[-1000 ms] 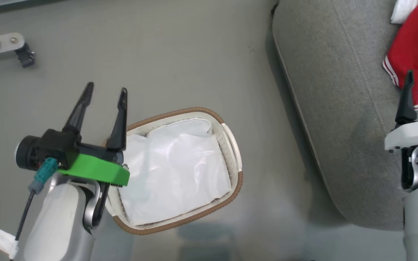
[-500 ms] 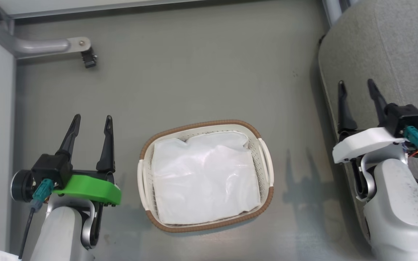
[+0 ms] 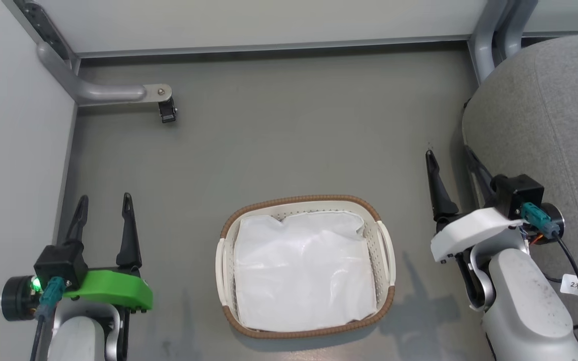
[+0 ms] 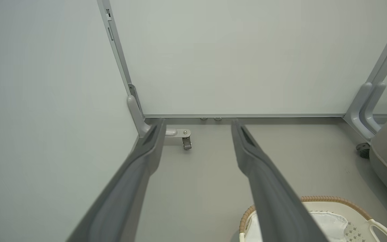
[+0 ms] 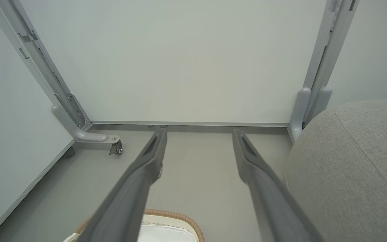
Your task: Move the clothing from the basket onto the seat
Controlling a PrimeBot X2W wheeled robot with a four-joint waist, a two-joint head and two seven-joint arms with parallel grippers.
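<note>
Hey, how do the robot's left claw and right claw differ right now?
The left claw sits on a green mount; the right claw sits on a white mount. The left claw is by the wall panel, left of the basket; the right claw is beside the grey seat. Both are open and empty.

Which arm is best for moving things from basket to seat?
Probably right: the right end effector hangs open between basket and seat; the left end effector sits beyond the basket.
</note>
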